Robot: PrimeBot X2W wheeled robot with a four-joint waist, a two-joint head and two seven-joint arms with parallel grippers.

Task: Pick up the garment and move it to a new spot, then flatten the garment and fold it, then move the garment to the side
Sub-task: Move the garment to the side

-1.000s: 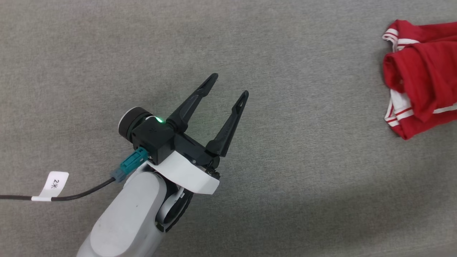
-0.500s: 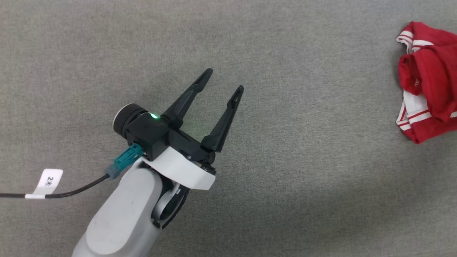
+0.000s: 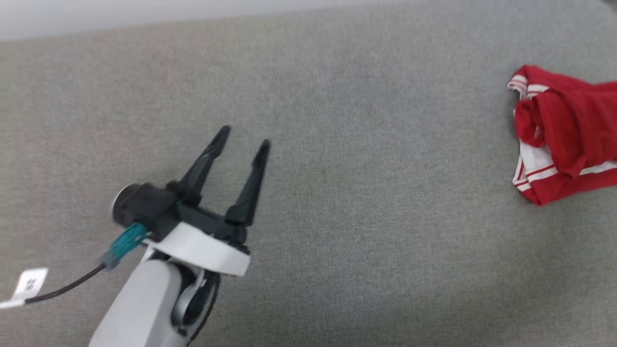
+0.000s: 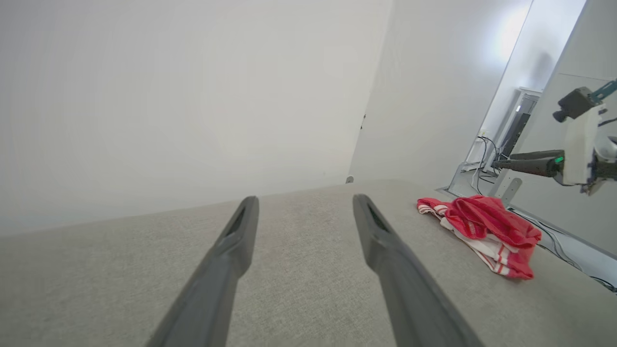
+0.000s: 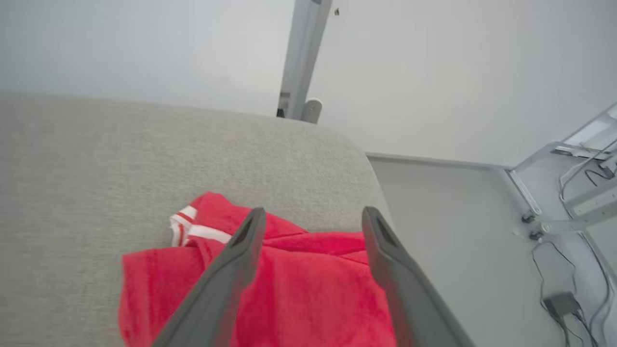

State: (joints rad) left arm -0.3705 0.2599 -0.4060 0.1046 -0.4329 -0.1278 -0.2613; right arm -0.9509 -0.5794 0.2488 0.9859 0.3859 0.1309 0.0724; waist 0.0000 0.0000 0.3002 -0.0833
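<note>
Garment is lying folded at the bench edge, right tool hovering spread above (left tool released too); set-aside seemingly finishing, lifting clear next.

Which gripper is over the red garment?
The right gripper: open, it hangs above the garment, while the left gripper hovers over bare grey surface, well apart from it.

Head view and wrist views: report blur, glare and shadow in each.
Head view: smeared, the left gripper with two long dark fingers and the white cable label soft-edged; a faint shadow band crosses the grey fabric surface at the lower right. Left wrist view: glare whitens the upper-right wall. Right wrist view: the bright red soft garment with white cuff bands is unsharp.
</note>
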